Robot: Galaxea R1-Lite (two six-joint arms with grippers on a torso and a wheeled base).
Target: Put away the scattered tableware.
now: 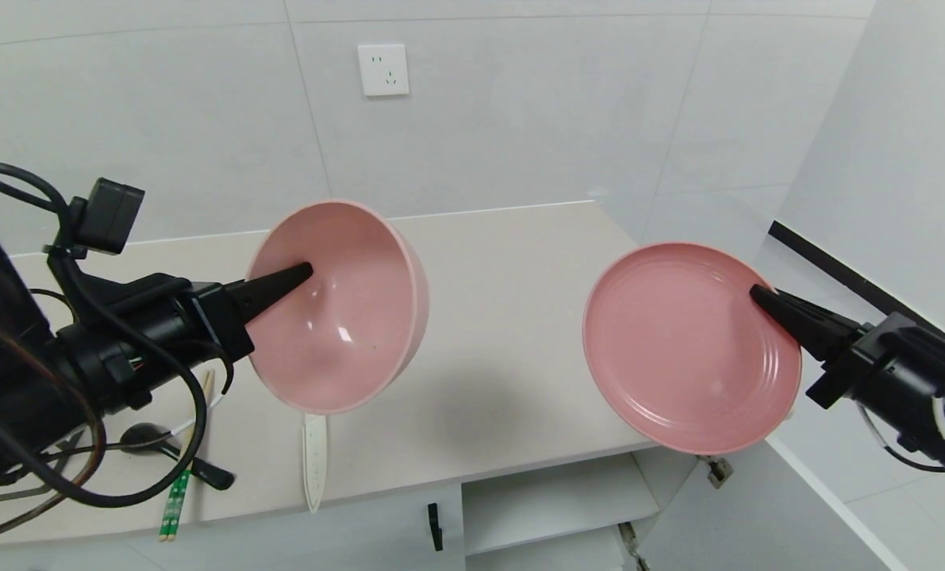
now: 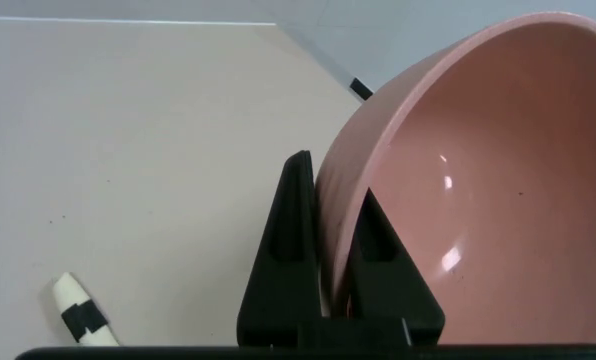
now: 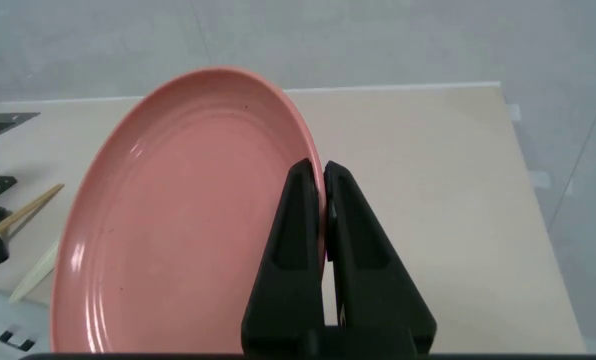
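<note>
Pink bowl (image 1: 337, 305) is hanging in the air over the left part of the counter (image 1: 512, 301), tipped on its side w/ the opening facing the head camera. The left gripper (image 1: 301, 274) is pinching its rim, one finger inside & one outside, clamped on the wall. Pink plate (image 1: 690, 345) is hanging over the counter's right front corner, tilted steeply, face toward the camera; the right gripper (image 1: 760, 295) is gripping its right edge, fingers closed on the rim. Bowl & plate are hanging well apart. Below the bowl a white utensil (image 1: 314, 460) is lying at the counter's front edge. To its left, chopsticks (image 1: 177, 496) & a black spoon (image 1: 145, 436) are resting near each other. Under the counter an open cabinet shelf (image 1: 551, 496) is showing.
</note>
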